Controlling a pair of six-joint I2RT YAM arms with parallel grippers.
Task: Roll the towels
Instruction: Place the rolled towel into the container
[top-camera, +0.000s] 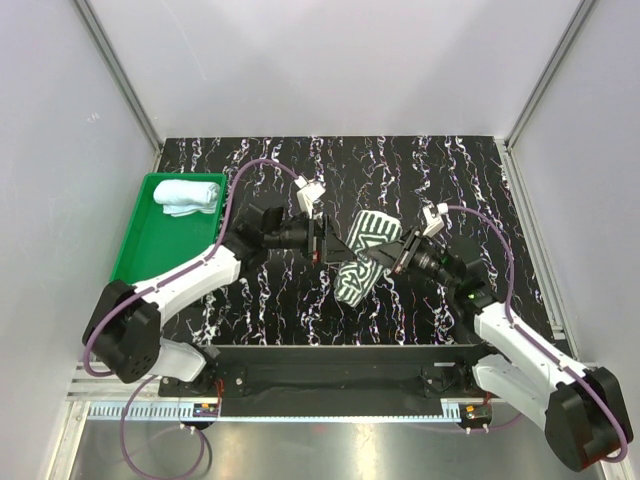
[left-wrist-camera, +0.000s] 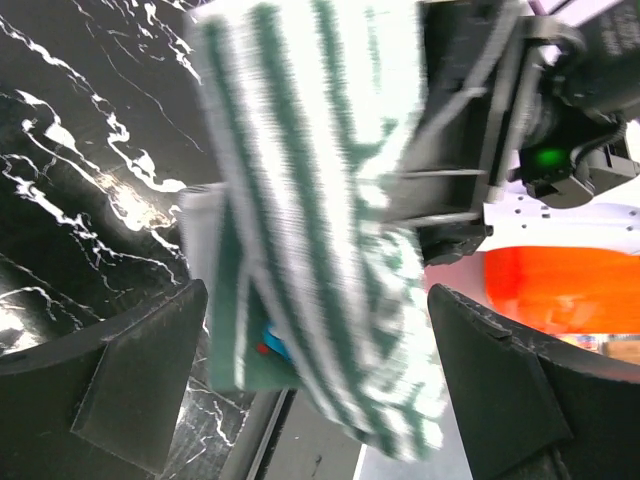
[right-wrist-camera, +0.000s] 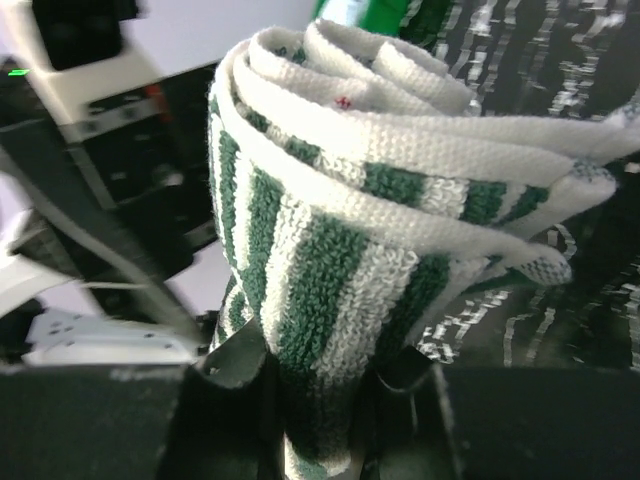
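Well right of the green tray (top-camera: 135, 240), whose far corner holds the rolled light blue towel (top-camera: 187, 196), the striped towel (top-camera: 365, 250) hangs rolled up over bare table (top-camera: 280, 170), pinched by the right gripper (top-camera: 392, 256) and loose between the left gripper's (top-camera: 324, 240) wide-spread fingers.

The green-and-white striped towel (top-camera: 362, 255) hangs rolled up over the middle of the tabletop (top-camera: 440, 180), while the light blue towel (top-camera: 187, 195) lies rolled at the far end of the green tray (top-camera: 140, 240).
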